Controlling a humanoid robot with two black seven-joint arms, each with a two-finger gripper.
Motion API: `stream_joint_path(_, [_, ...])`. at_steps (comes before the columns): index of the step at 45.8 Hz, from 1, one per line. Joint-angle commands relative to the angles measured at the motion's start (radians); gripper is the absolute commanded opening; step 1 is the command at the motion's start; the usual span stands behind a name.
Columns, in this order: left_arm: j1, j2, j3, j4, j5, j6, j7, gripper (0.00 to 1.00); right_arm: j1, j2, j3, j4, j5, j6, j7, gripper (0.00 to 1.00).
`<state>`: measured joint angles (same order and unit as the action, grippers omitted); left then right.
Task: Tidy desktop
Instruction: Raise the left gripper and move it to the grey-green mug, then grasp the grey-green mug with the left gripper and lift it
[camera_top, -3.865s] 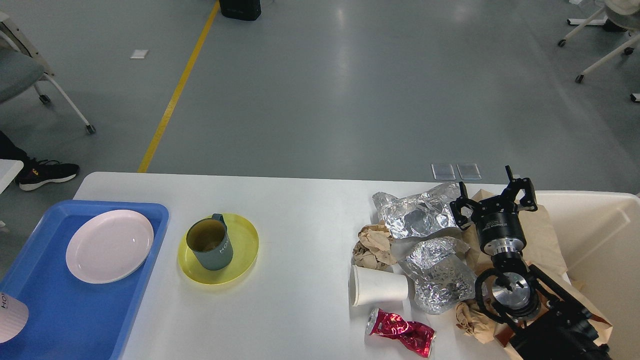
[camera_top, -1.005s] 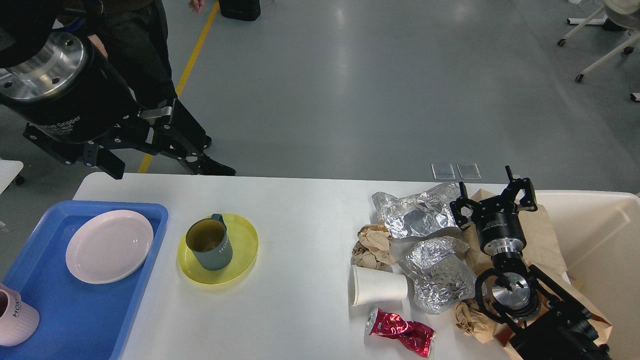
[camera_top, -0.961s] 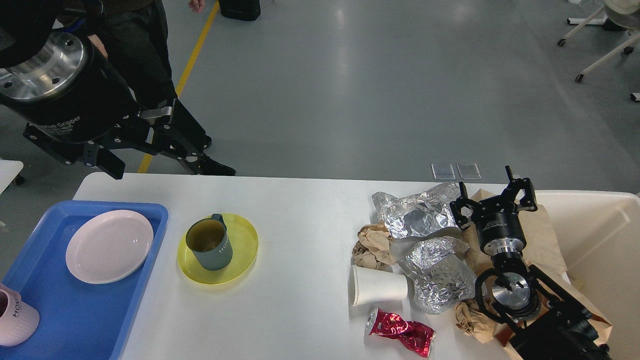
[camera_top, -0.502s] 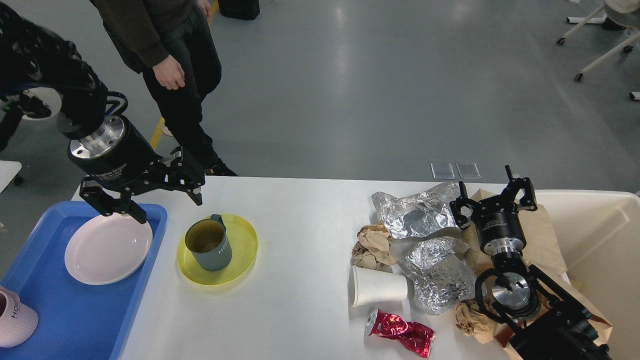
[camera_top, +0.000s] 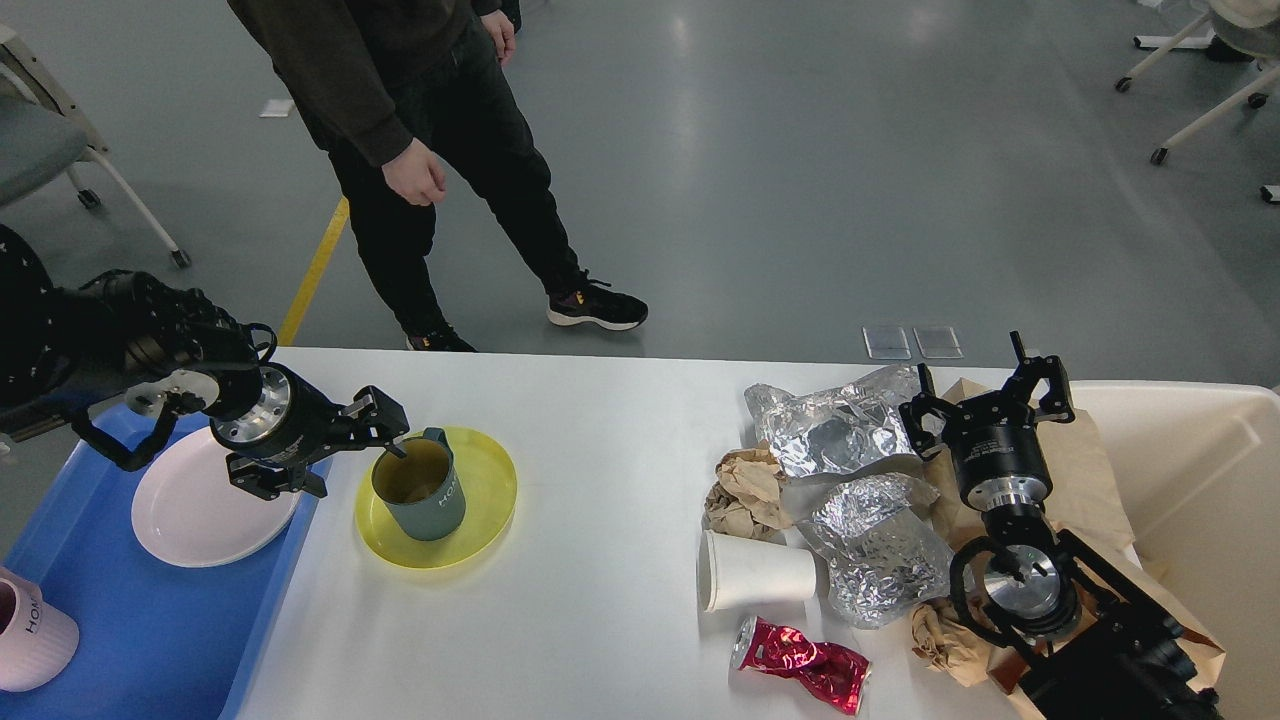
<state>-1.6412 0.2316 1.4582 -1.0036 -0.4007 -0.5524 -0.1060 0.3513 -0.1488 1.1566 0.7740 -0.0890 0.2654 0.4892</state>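
**L gripper at green mug**

Wide white matte desktop (camera_top: 600, 480) fills the foreground. L gripper (camera_top: 345, 452), fingers spread, sits beside dark green ceramic mug (camera_top: 418, 488) on round yellow plastic plate (camera_top: 485, 500). R gripper (camera_top: 985, 395), fingers apart, hovers over crumpled silver foil (camera_top: 835, 430).

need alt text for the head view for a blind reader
The left gripper reaches, open, to the rim of a dark green mug on a yellow plate on the white desktop. The right gripper hovers open above crumpled foil and paper trash; a person stands behind.
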Motion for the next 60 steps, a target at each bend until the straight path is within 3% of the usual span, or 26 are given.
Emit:
stream_joint_path(1, [0.075,-0.006,-0.045,0.008,0.005,0.132,0.003,0.91,0.0,0.0,0.0,-0.001,0.0,0.0,0.0,1.0])
stream_joint_path(11, [0.152,-0.024,-0.064,0.045,0.011,0.242,0.009,0.91,0.0,0.0,0.0,-0.001,0.0,0.0,0.0,1.0])
stream_joint_path(44, [0.288,-0.057,-0.145,0.168,0.019,0.272,0.009,0.94,0.002,0.0,0.0,-0.001,0.0,0.0,0.0,1.0])
stream_joint_path(52, [0.302,-0.067,-0.168,0.166,0.02,0.394,0.012,0.85,0.002,0.0,0.0,-0.001,0.0,0.0,0.0,1.0])
stream_joint_path(60, [0.31,-0.067,-0.177,0.158,0.02,0.39,0.049,0.58,0.002,0.0,0.0,-0.001,0.0,0.0,0.0,1.0])
